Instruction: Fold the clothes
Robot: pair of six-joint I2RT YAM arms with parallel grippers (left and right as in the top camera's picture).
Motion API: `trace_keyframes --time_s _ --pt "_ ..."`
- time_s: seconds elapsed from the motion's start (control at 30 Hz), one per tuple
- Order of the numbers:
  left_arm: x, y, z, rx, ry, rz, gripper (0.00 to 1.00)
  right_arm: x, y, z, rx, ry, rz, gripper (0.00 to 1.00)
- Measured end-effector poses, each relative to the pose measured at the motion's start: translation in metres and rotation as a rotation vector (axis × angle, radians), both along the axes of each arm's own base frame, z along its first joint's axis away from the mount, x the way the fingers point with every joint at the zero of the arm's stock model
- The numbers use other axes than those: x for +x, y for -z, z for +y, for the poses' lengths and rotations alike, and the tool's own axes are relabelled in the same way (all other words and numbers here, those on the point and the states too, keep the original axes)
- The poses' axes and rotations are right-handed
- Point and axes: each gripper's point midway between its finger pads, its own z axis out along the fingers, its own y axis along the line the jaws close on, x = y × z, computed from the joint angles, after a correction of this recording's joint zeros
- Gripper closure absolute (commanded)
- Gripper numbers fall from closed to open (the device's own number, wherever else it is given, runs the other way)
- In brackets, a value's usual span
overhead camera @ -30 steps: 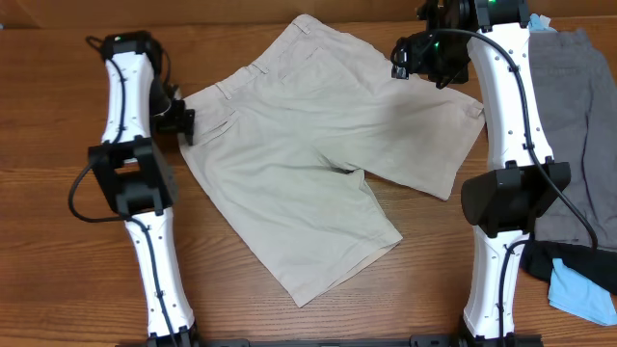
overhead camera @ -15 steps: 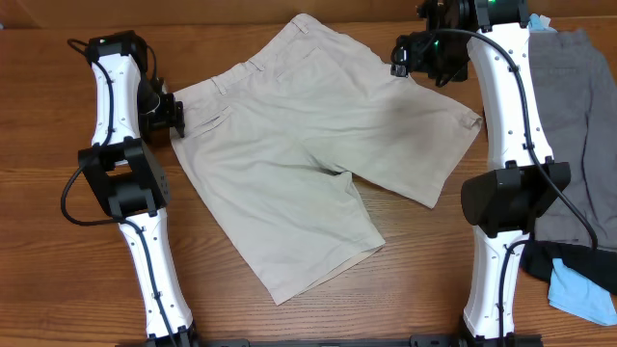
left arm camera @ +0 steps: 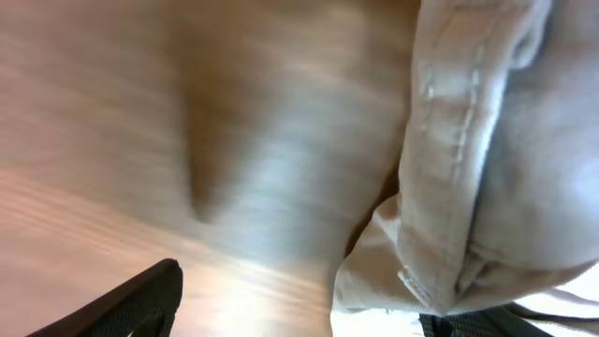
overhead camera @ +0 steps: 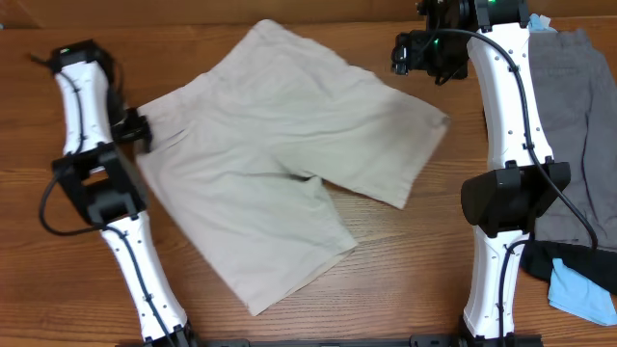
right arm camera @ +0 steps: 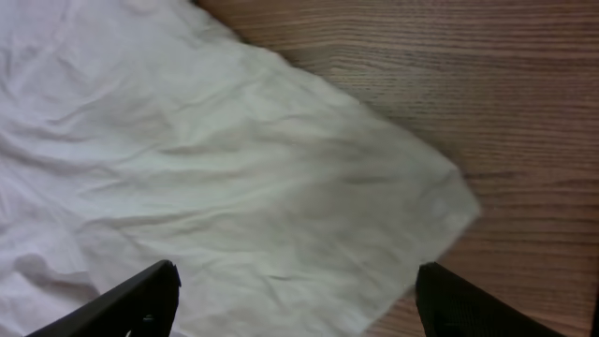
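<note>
Across the middle of the wood-grain desk (overhead camera: 405, 280) the pale beige shorts (overhead camera: 280, 154) lie spread flat, the waistband toward the left and the two legs fanning out, one to the near edge and one to the right. The cotton is soft and lightly creased.

The left tool (overhead camera: 133, 130) sits at the waistband's left end. Its wrist view is blurred. A thick, doubled fold of stitched waistband (left arm camera: 468, 159) hangs at the right, covering most of one finger, and the other finger (left arm camera: 131, 304) shows far off at the opposite corner, so the tool looks spread rather than pinching.

The right tool (overhead camera: 416, 53) hovers over the far right leg, its fingers spread wide with nothing between them. Below it the rumpled leg corner (right arm camera: 412, 215) ends in a rounded point on bare wood.

Right of that arm lie grey shorts (overhead camera: 578, 116), flat and finely woven. Nearer the front are a black garment (overhead camera: 569, 258) and a crumpled light-blue garment (overhead camera: 580, 291).
</note>
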Motion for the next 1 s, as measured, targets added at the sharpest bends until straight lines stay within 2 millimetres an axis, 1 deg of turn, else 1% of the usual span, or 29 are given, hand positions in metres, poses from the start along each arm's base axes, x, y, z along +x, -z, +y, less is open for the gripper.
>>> trace_keyframes --time_s 0.07,0.13,0.23,0.27,0.33,0.43,0.47,0.53,0.57,0.63,0.67,0.73,0.77,0.83,0.9,0.93,1.0 --pt "-0.005 0.0 0.012 0.004 -0.023 0.002 0.16 0.0 0.0 0.0 0.0 0.001 0.002 0.16" --pt "-0.006 -0.001 0.015 -0.008 -0.018 -0.002 0.15 -0.002 0.001 0.0 0.003 0.011 0.011 0.12" --pt "0.001 -0.011 0.005 -0.032 0.034 -0.036 0.11 -0.006 0.001 0.003 0.024 0.026 0.033 0.12" --pt "0.006 -0.018 -0.001 -0.033 0.06 -0.056 0.07 -0.008 0.001 0.005 0.037 0.025 0.041 0.12" --pt "0.019 -0.04 -0.014 -0.024 0.116 -0.117 0.0 -0.011 0.0 0.011 0.065 0.021 0.057 0.12" --pt "0.043 -0.097 -0.039 0.017 0.207 -0.273 0.0 -0.023 0.001 0.021 0.104 0.008 0.107 0.2" --pt "0.052 -0.125 -0.048 0.038 0.238 -0.353 0.0 -0.029 0.001 0.025 0.115 0.001 0.132 0.22" --pt "0.064 -0.177 -0.066 0.073 0.284 -0.506 0.0 -0.039 0.002 0.037 0.131 -0.017 0.166 0.23" --pt "0.069 -0.209 -0.076 0.089 0.307 -0.599 0.0 -0.04 0.001 0.039 0.132 -0.021 0.168 0.22" --pt "0.071 -0.265 -0.093 0.114 0.346 -0.761 0.0 -0.044 0.002 0.053 0.13 -0.049 0.171 0.22" --pt "0.068 -0.291 -0.1 0.123 0.361 -0.833 0.0 -0.047 0.002 0.061 0.119 -0.063 0.172 0.21" --pt "0.059 -0.335 -0.112 0.14 0.384 -0.951 0.0 -0.054 0.004 0.08 0.084 -0.098 0.171 0.2" --pt "0.054 -0.351 -0.116 0.144 0.391 -0.992 0.0 -0.058 0.006 0.089 0.061 -0.115 0.171 0.19" --pt "0.044 -0.374 -0.121 0.147 0.399 -1.051 0.0 -0.069 0.012 0.108 0.004 -0.146 0.181 0.19" --pt "0.038 -0.384 -0.123 0.148 0.401 -1.075 0.0 -0.081 0.023 0.122 -0.047 -0.164 0.208 0.18" --pt "0.036 -0.386 -0.123 0.148 0.402 -1.079 0.0 -0.087 0.03 0.127 -0.072 -0.166 0.226 0.18" --pt "0.035 -0.386 -0.124 0.145 0.403 -1.077 0.0 -0.097 0.044 0.129 -0.119 -0.149 0.269 0.18"
